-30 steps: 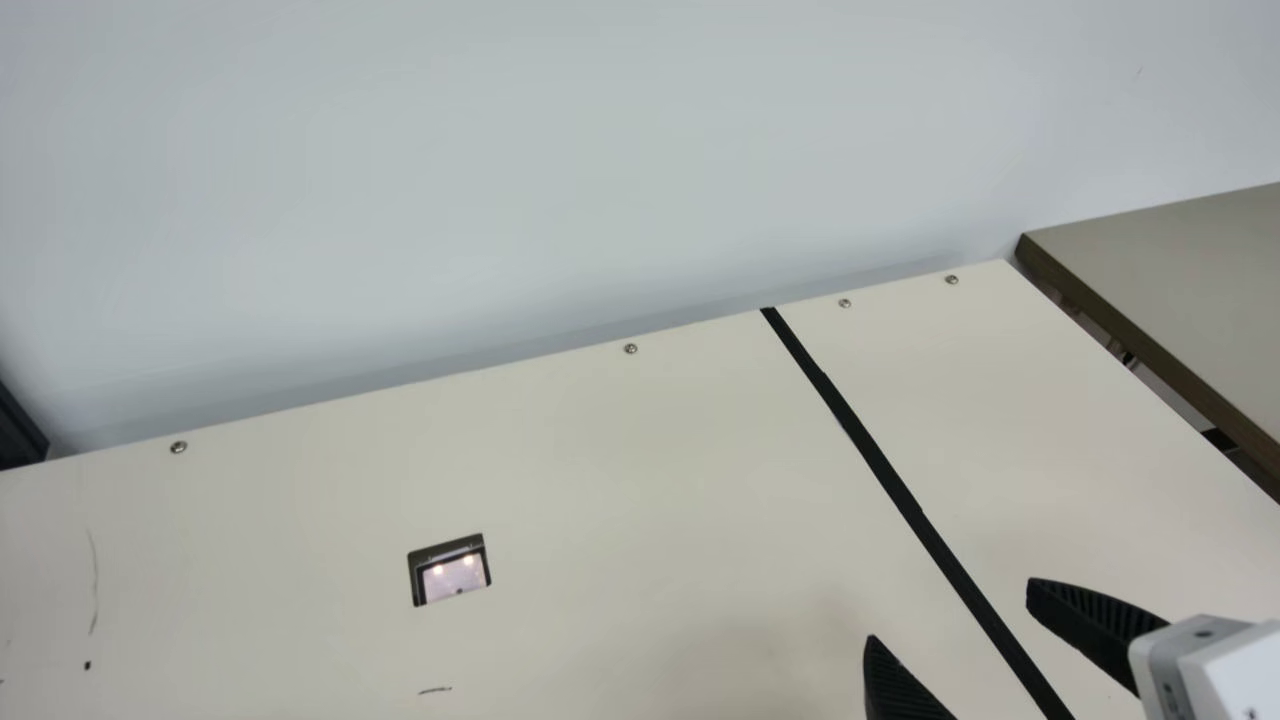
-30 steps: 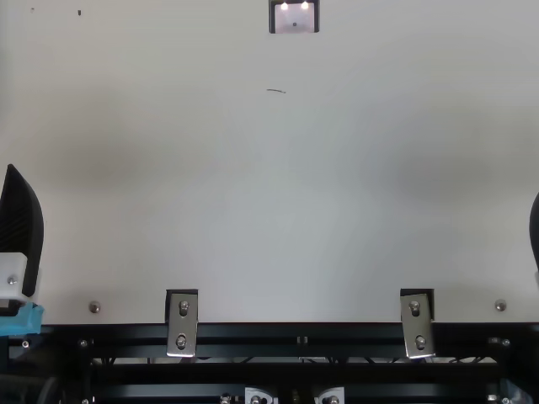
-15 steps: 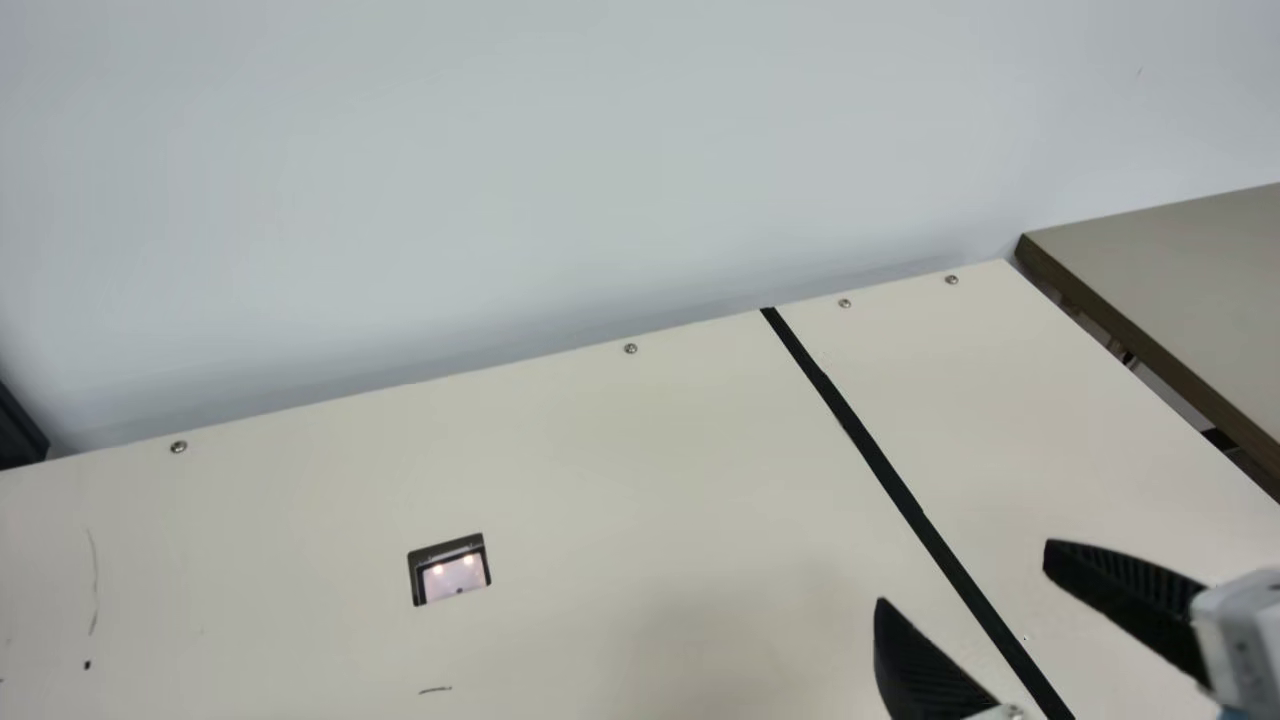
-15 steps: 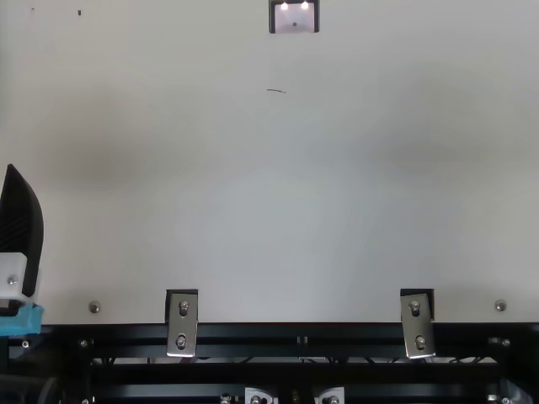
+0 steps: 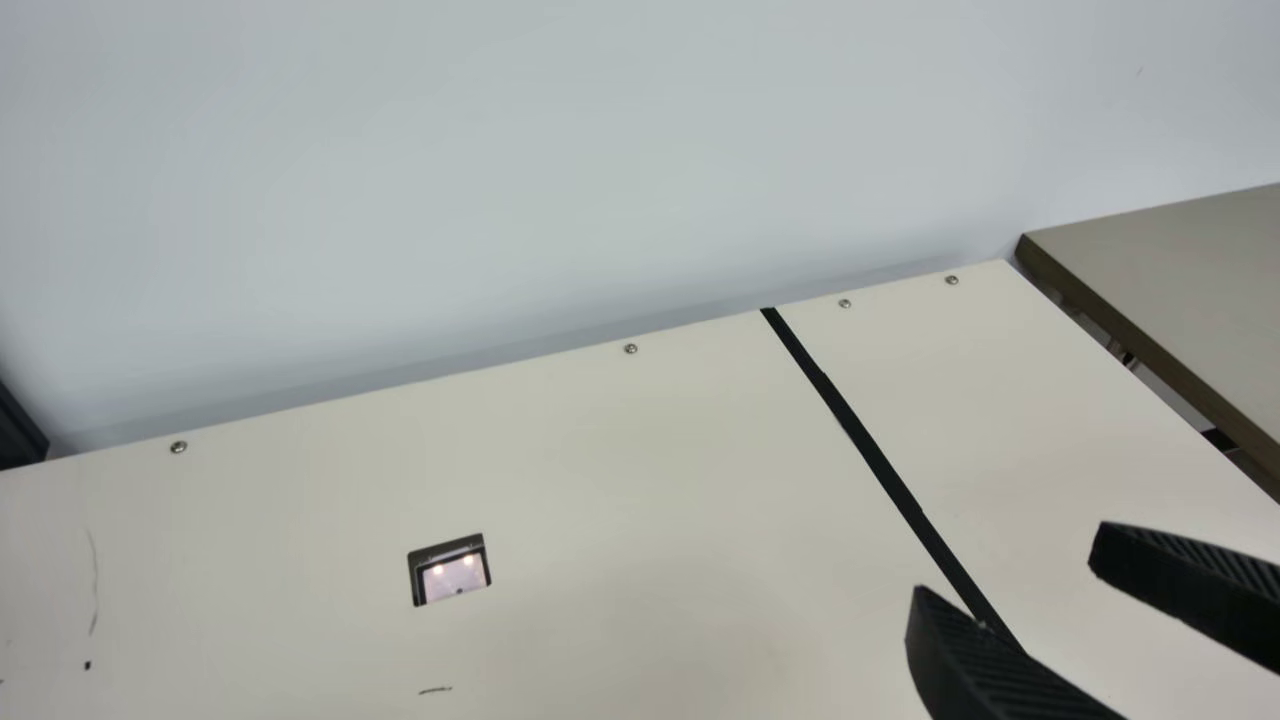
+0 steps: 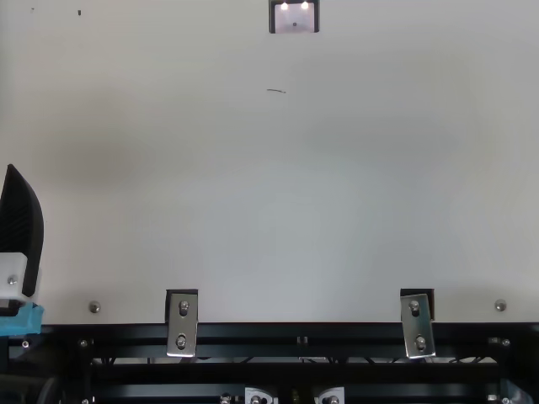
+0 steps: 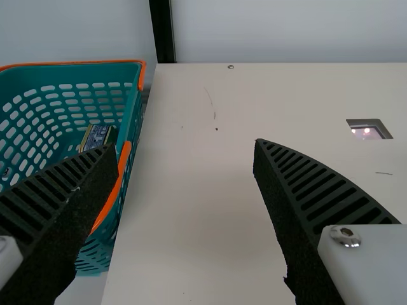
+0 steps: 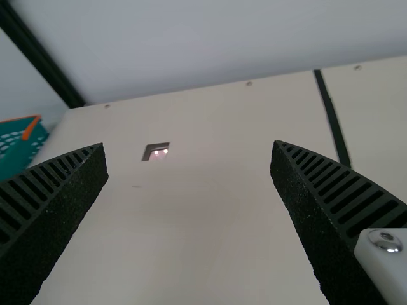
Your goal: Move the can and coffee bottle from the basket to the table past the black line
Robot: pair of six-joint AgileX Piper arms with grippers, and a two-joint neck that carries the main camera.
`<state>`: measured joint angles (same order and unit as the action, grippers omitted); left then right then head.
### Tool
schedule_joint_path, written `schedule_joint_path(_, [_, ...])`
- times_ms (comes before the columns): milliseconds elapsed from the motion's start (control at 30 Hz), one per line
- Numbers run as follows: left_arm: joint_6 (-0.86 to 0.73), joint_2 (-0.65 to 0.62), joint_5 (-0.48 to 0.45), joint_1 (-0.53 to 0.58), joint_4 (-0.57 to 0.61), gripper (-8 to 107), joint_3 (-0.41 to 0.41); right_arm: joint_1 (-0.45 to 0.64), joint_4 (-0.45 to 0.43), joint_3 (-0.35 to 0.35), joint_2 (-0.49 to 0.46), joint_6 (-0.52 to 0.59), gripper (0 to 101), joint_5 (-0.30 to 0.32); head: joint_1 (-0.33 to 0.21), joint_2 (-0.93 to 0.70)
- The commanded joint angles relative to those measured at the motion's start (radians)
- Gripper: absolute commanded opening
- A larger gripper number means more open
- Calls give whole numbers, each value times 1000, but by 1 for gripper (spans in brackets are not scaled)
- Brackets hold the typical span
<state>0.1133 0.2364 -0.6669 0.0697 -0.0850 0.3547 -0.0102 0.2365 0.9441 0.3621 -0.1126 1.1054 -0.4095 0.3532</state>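
My right gripper hangs open over the black line at the main view's lower right; in the right wrist view the right gripper has nothing between its fingers. One finger of my left gripper shows at the top view's left edge. Wide open and holding nothing, the left gripper appears in its wrist view. There a teal basket with orange trim stands beside the table edge, a can inside it, partly behind a finger. I cannot make out a coffee bottle.
The cream table has a small rectangular cutout with a lit surface in it. A wall rises behind, and another tabletop lies beyond the right edge. Two metal brackets sit at the table's near edge.
In the main view my right gripper has shifted to the right and looks larger, its fingers still apart. Its finger has left the top view's right edge. The left gripper has kept still.
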Motion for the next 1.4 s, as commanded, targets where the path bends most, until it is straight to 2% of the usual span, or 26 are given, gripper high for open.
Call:
schedule_joint_path(0, [0, 0, 0, 0, 0, 90, 0, -21, 32, 60, 4, -84, 101, 102, -27, -8])
schedule_joint_path(333, [0, 0, 0, 0, 0, 90, 0, -219, 118, 73, -5, -326, 101, 115, -27, -8])
schedule_joint_path(367, [0, 0, 0, 0, 0, 90, 0, -191, 103, 65, 2, -272, 101, 118, -27, -8])
schedule_joint_path(500, [0, 0, 0, 0, 0, 90, 0, -220, 123, 74, -6, -328, 101, 119, -27, -8])
schedule_joint_path(1367, [0, 0, 0, 0, 0, 90, 0, -220, 125, 74, -6, -329, 101, 117, -21, -17])
